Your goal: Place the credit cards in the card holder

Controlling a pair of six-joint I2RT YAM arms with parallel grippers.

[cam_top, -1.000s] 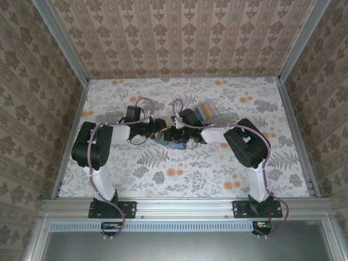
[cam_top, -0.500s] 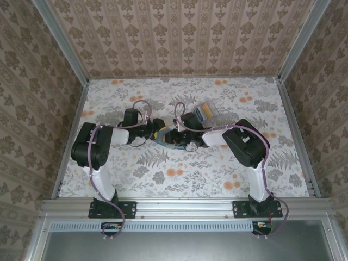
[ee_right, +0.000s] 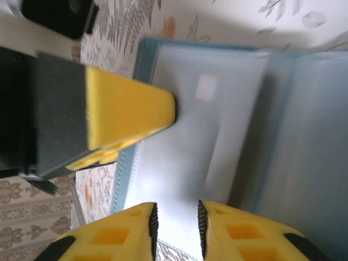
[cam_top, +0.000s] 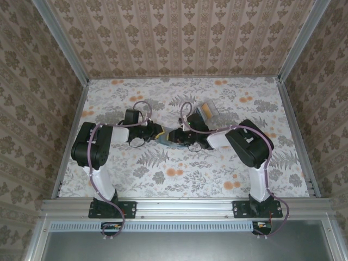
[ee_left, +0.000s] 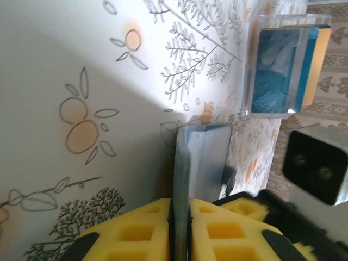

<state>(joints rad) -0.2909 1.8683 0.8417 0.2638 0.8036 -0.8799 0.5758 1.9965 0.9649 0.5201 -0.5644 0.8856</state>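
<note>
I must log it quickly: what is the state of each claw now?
Left claw: closed on the card holder.
Right claw: slightly open, gripping nothing.

centre of floral-print worktop point(cam_top: 217, 174): small flat teal fold-open card holder point(cam_top: 167, 139), opened, between the two arms | left jaws clamped on its left flap; right jaws over its left page | clear plastic case holding grey, blue and yellow credit cards point(cam_top: 208, 110): behind-right of holder, apart from it
</note>
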